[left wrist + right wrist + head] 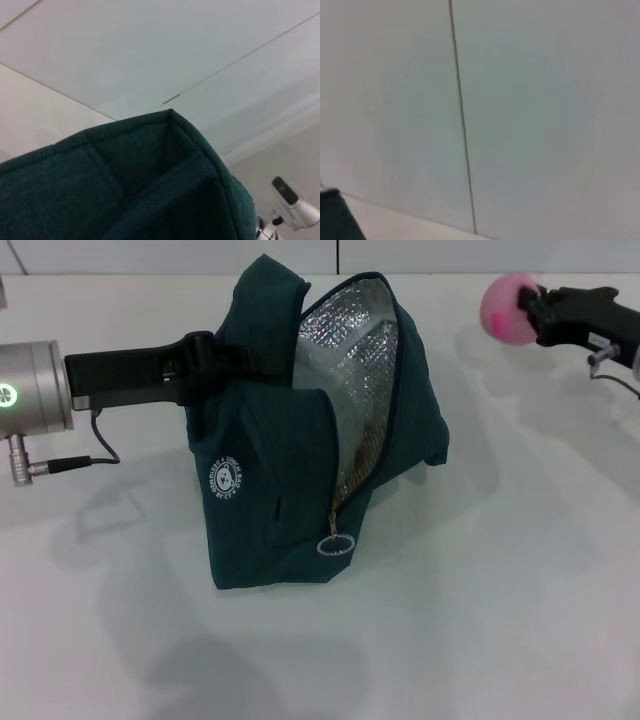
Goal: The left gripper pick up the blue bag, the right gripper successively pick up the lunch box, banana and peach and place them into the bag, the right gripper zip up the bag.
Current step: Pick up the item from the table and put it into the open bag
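The blue bag [270,470] stands on the white bench [480,620], approx. at centre. Its zip is open w/ the silver lining [350,370] showing, and the zip pull ring [336,544] hangs at the near side.

The left gripper [205,365] comes from the left and is clamped on the bag's dark fabric [235,358] at the upper left side. In the left wrist view the bag's dark fabric [125,185] fills the lower part.

The right gripper [530,312] is at the far right, above the bench, well apart from the bag. It is closed on the pink peach [508,308], which sits at the gripper's left end. The right wrist view shows mostly wall, plus a bag corner [335,220].
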Robot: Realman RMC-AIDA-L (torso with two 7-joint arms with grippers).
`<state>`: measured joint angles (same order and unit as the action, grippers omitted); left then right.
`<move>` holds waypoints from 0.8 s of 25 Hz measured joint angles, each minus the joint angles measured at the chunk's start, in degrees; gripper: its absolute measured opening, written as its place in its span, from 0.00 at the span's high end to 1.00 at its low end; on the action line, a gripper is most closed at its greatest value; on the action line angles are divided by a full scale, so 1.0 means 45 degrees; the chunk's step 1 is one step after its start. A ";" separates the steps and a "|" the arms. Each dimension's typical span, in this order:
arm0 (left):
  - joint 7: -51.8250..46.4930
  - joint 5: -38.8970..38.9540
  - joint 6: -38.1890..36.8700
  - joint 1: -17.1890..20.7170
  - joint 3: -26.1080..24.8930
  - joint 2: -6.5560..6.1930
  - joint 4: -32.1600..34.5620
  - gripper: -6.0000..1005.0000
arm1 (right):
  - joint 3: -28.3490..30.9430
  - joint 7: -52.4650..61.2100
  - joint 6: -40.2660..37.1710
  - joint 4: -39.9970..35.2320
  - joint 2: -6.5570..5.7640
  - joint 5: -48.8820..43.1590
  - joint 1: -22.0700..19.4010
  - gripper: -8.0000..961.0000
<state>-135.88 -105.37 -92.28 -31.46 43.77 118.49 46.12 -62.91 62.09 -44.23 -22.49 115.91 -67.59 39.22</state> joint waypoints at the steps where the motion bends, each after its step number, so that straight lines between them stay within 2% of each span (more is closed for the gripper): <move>1: 0.0006 0.0000 0.0000 0.0013 0.0000 -0.0002 -0.0004 0.97 | -0.0004 0.0039 -0.0361 -0.0240 -0.0005 0.0083 -0.0236 0.93; 6: 0.0005 0.0022 -0.0002 0.0130 -0.0001 -0.0004 0.0020 0.97 | -0.0028 0.0061 -0.2390 -0.1320 0.0012 0.0260 -0.1112 0.94; 11: -0.0016 0.0038 -0.0001 0.0176 -0.0001 -0.0004 0.0025 0.97 | -0.0046 0.0062 -0.5312 -0.2372 0.0021 0.0377 -0.1728 0.96; 17: -0.0013 0.0039 0.0000 0.0178 -0.0001 -0.0003 0.0026 0.97 | -0.0117 0.0066 -0.7938 -0.2838 0.0032 0.0457 -0.1605 0.96; 20: -0.0009 0.0038 0.0001 0.0122 -0.0002 -0.0004 0.0025 0.97 | -0.0859 0.0095 -0.8406 -0.2767 0.0038 0.1057 -0.1328 0.95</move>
<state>-135.92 -105.19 -92.28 -30.91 43.76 118.47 46.23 -66.78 62.51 -82.06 -34.94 116.09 -62.84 33.25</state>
